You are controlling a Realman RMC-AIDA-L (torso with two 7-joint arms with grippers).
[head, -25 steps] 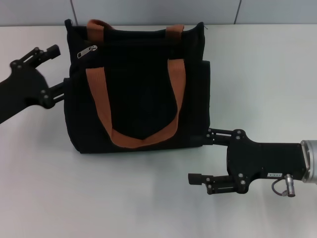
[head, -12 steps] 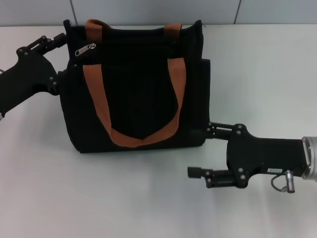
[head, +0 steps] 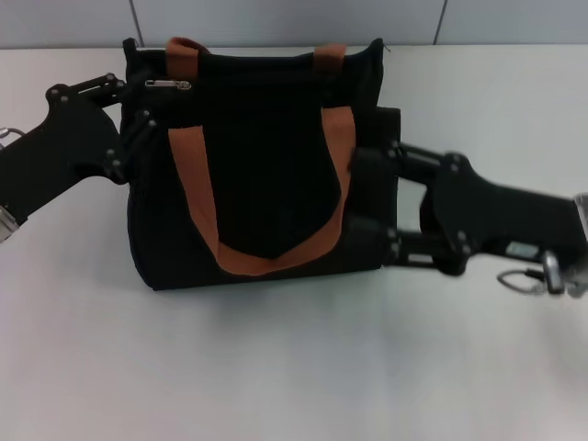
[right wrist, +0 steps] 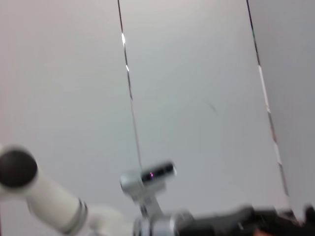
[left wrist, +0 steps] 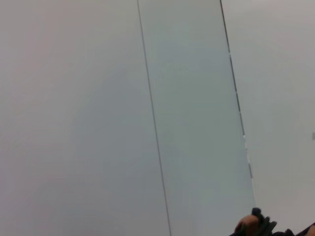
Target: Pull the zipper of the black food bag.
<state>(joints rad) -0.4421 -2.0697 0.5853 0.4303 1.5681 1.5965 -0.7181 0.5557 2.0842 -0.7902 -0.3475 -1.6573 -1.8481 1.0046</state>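
The black food bag stands on the white table, its orange-brown straps hanging down its front. The silver zipper pull lies flat near the bag's top left corner. My left gripper is half closed, its fingers against the bag's upper left edge, just left of the pull and not holding it. My right gripper is open, its fingers spread against the bag's right side pocket. In the wrist views only a sliver of the bag shows.
The white table runs wide in front of the bag. A grey panelled wall stands just behind it. The right wrist view shows a white arm segment and the wall.
My right gripper has risen from the table in front to the bag's right side. My left gripper has closed in on the upper left corner. The zipper pull now lies flat.
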